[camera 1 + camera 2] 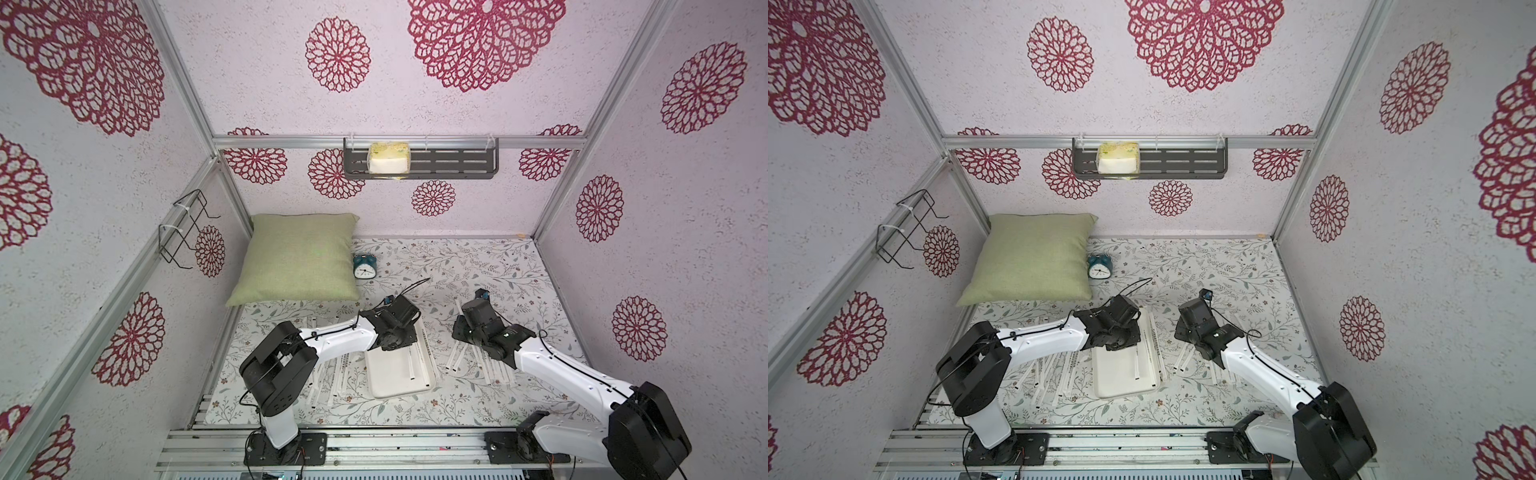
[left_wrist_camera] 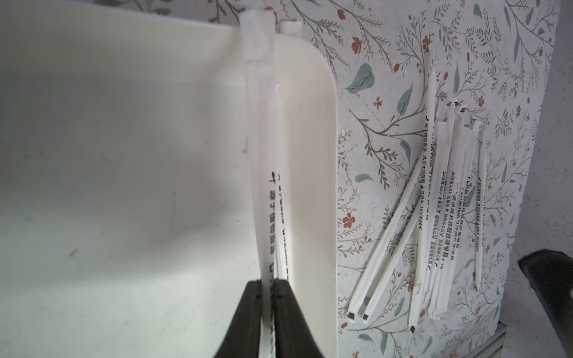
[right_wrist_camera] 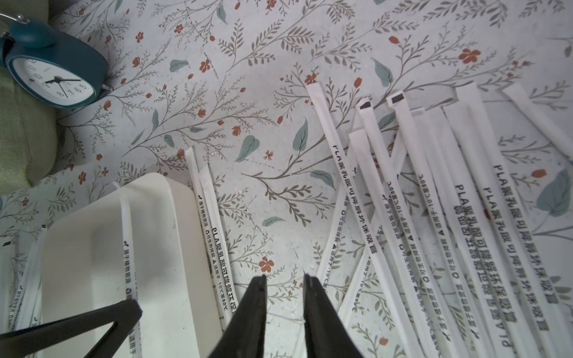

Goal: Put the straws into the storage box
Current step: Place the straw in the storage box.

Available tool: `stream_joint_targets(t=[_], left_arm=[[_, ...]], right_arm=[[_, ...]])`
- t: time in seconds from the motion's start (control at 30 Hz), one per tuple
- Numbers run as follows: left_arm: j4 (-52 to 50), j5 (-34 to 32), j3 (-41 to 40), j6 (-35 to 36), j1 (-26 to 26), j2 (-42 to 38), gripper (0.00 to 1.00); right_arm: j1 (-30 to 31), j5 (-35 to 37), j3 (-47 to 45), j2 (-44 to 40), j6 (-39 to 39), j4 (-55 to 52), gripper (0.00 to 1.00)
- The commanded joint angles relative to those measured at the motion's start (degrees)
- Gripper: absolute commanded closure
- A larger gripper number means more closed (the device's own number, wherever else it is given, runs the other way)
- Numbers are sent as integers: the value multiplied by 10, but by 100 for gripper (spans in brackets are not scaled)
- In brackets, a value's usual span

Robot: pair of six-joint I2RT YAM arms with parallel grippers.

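So my left gripper [image 2: 268,282] is pinched tight on one straw [image 2: 262,124]. The fingertips squeeze it partway along its length, not at an end. The straw is over the tray [image 2: 328,148], close to one long wall and parallel to it, so its long axis lines up with the tray's length. From my fingertips it runs straight out, and its flat paper end pokes over the short rim on the clock [image 3: 52,71] side. The rest runs back past my fingers and out of the wrist view. Can't tell if it's touching the tray floor. A second straw [image 2: 283,235] lies right beside it, between it and the wall, pointing the same way.

My right gripper [image 3: 285,279] has its jaws apart with nothing between them, just bare mat [image 3: 273,148] below. It hangs between the tray and a fanned pile [image 3: 434,201] of straws on the mat. Those point roughly along the tray's length too, a few crossing each other, a couple of dark tips showing. A pair [image 3: 210,223] of straws lies just outside the tray wall, parallel to it.

In a top view the tray sits between my arms, long axis running away from my base, with another bunch [image 1: 336,388] on its left.
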Motion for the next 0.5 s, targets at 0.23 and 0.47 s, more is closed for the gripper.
stream_joint_targets(t=[0.23, 0.47], left_arm=[[68, 67, -13, -44, 7, 44, 85], [76, 63, -16, -50, 11, 58, 82]], right_arm=[[-5, -18, 11, 18, -20, 21, 73], [-5, -26, 14, 28, -21, 27, 73]])
